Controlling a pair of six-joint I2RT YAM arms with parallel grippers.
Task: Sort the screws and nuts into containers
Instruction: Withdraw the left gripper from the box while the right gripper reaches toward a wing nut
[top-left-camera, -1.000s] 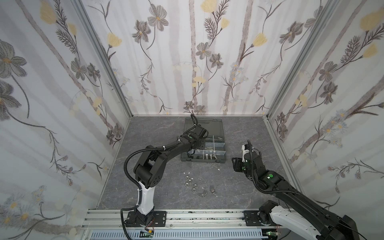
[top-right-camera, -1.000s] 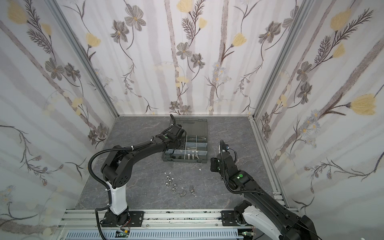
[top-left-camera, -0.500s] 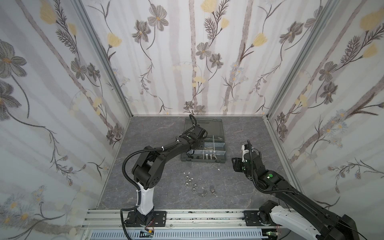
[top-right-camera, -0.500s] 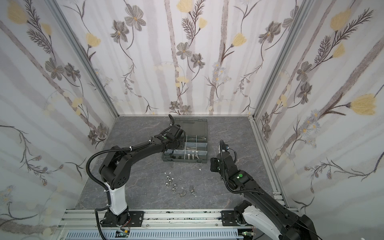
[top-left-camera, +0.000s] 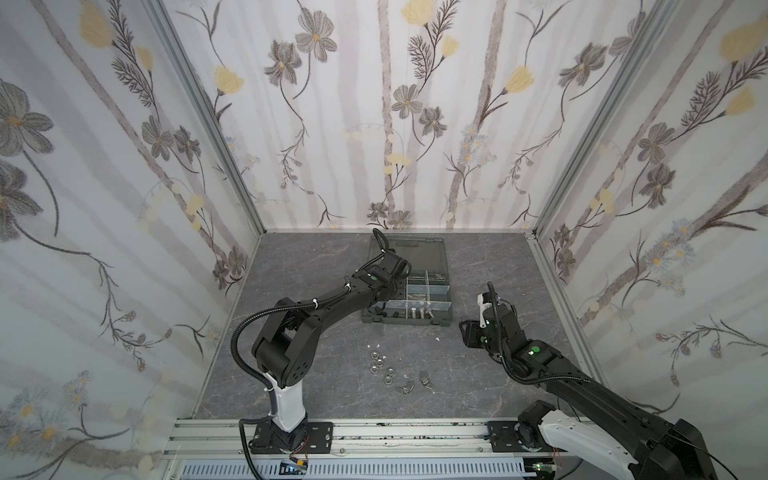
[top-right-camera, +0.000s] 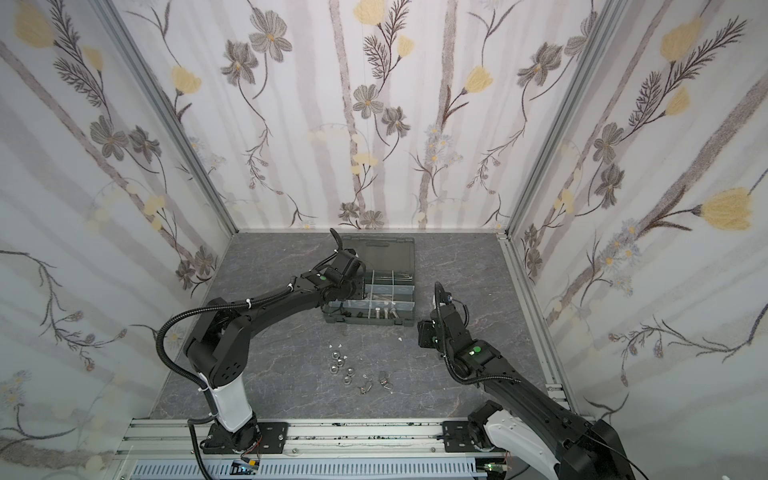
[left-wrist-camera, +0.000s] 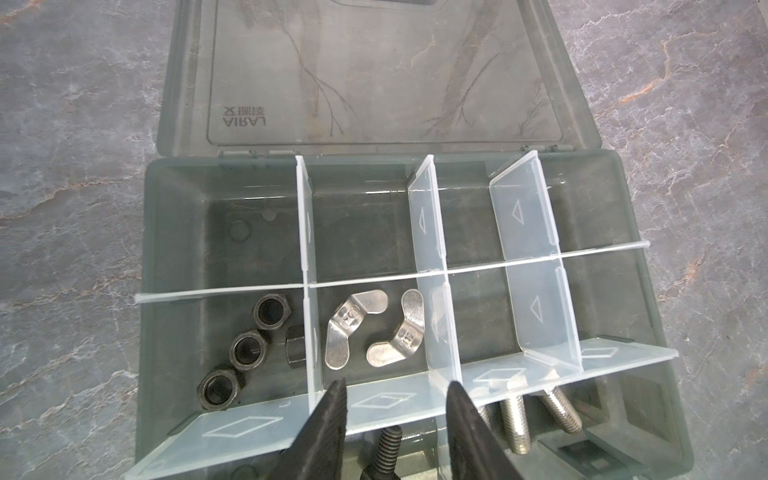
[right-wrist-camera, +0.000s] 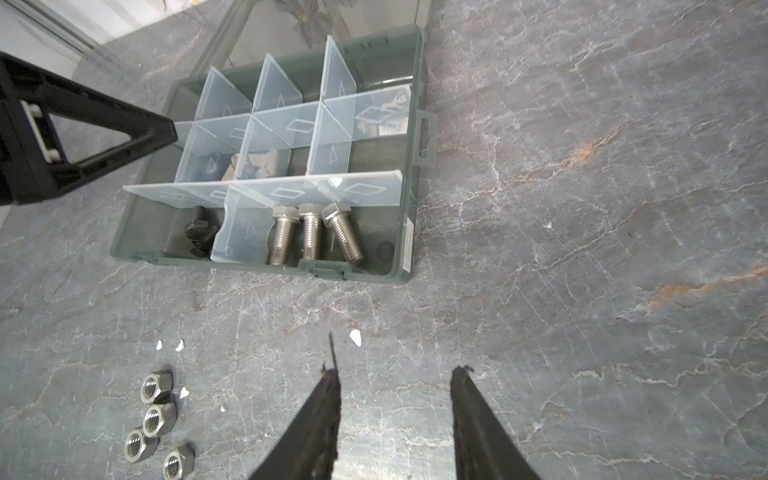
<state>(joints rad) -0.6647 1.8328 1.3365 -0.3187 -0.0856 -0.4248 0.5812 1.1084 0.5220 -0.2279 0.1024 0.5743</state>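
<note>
Left gripper (left-wrist-camera: 395, 386) is hovering over the grey case (top-left-camera: 407, 330), jaws parted and holding nothing; right gripper (right-wrist-camera: 395, 374), likewise parted and empty, is hanging near the case. Loose silver hex nuts (right-wrist-camera: 160, 419) are lying clustered on the table (right-wrist-camera: 582, 249), base-ward of both grippers, with two wing nuts (top-left-camera: 424, 380) sitting nearer the right gripper.

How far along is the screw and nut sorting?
Done: black nuts, two wing nuts, silver bolts and black screws sit in separate cells. In hand: nothing; the left end effector hovers open over the cells, the right end effector open over the table. Left: five silver hex nuts and two loose wing nuts on the table.
</note>
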